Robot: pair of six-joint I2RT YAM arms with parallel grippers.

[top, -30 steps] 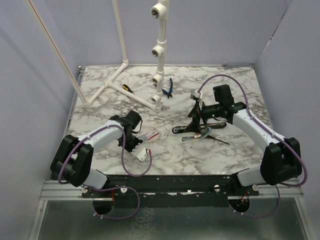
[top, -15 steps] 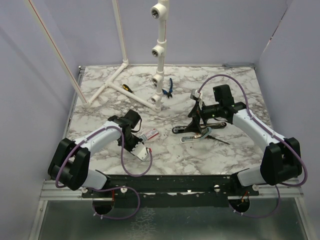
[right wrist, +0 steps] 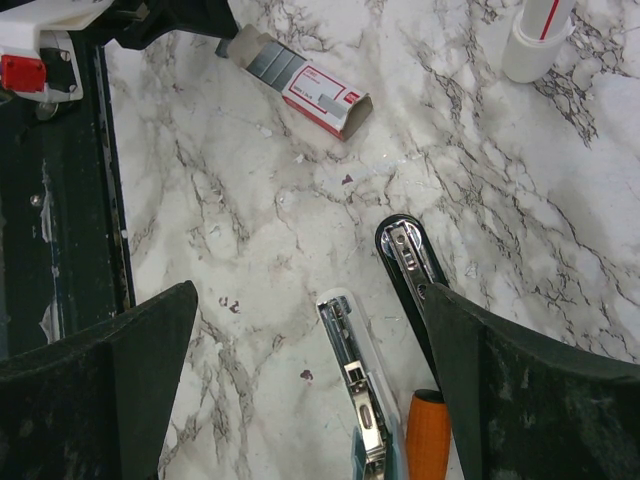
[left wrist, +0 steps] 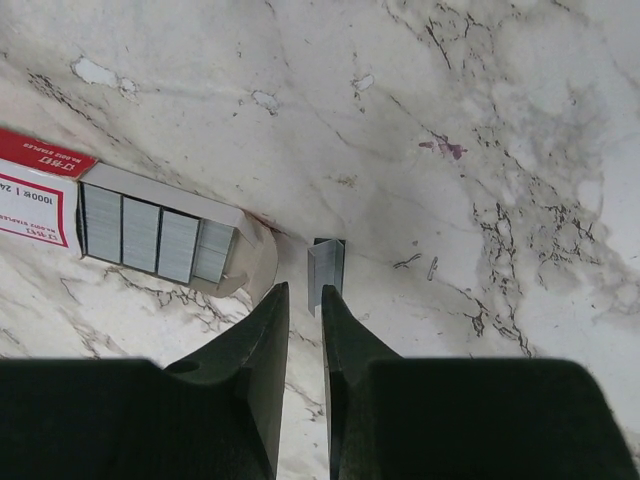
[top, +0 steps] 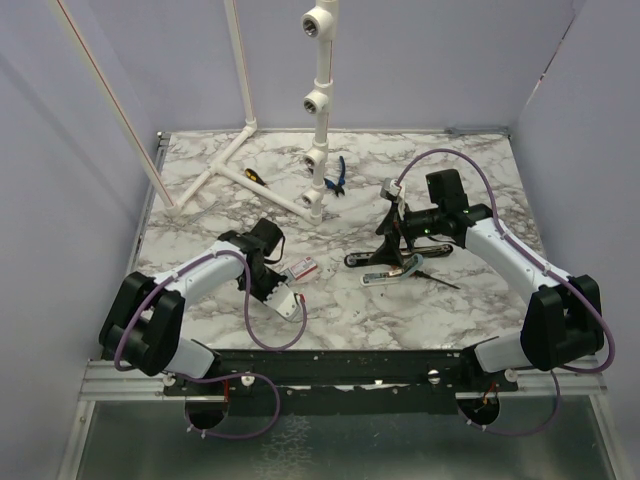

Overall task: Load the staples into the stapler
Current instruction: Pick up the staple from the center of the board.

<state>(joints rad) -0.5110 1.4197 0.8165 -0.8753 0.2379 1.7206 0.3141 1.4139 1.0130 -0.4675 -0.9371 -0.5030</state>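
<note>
The left tool (left wrist: 300, 298) is nearly clenched; whether it pinches the staple strip (left wrist: 326, 268) at 12 o'clock is unclear. The right tool (right wrist: 310, 300) gapes released, half-hiding the stapler (right wrist: 408, 262).

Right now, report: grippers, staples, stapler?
Left gripper barely open, empty, tips at loose silvery staple strip. Right gripper wide open over slim black stapler. Nothing blocking.
</note>
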